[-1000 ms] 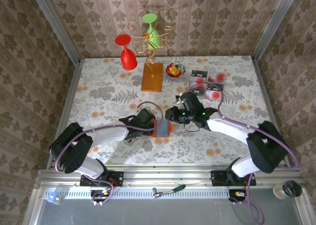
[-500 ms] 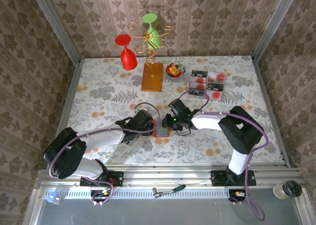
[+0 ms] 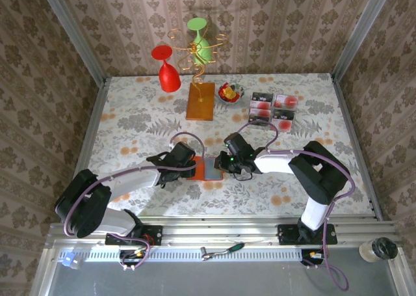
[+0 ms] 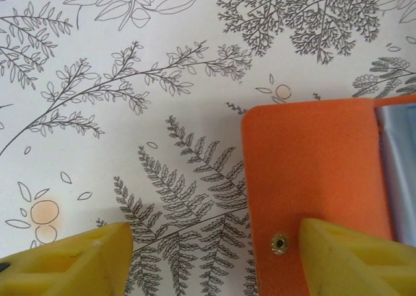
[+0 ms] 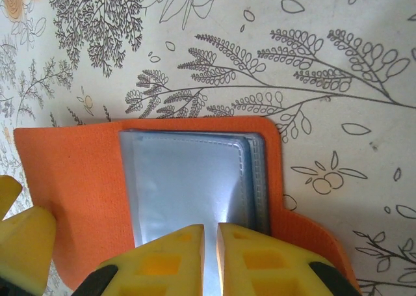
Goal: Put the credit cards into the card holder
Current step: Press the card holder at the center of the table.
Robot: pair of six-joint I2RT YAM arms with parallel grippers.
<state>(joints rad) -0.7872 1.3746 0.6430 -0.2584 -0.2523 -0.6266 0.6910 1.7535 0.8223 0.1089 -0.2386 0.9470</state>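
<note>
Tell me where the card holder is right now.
In the top view the card holder lies open on the table, near its centre, between the left claw and the right claw.

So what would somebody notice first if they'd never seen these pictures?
Probably the bright orange card holder, lying open in the middle of the flowery table, with the left hand and the right hand at it from either side. After that, the red glass and the green glass, upside down on the gold wire stand at the back.
</note>
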